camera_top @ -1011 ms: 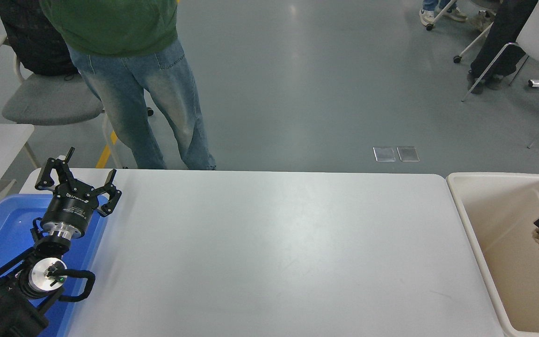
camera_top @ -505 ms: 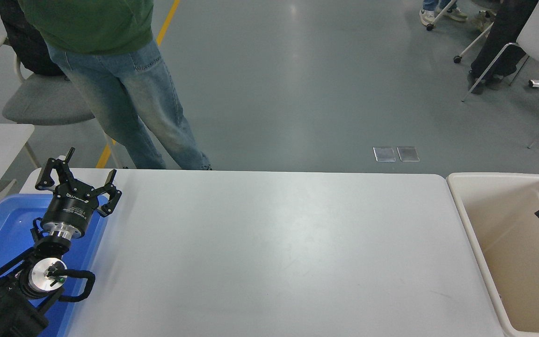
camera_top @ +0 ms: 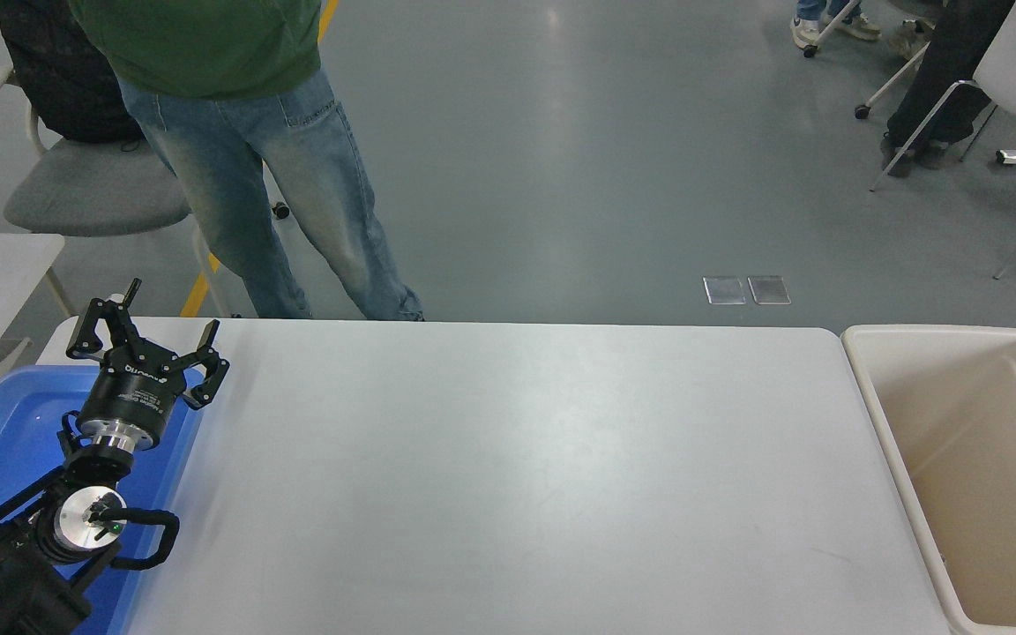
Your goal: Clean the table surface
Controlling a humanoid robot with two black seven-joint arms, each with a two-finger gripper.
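Lying flat and level across the middle of the head view: the table surface [camera_top: 508, 467], a large, smooth, matte white rectangular top. Stretching much wider than deep, with the far edge running straight across and curving into rounded corners at far left and far right. Showing a soft pale sheen around the centre and a few faint smudges or scuff marks toward the near right. Running out of view at the bottom edge, so near corners not showing.

Bright even overhead light, soft glare on table surface [camera_top: 508, 459], faint shadows, sharp pic.
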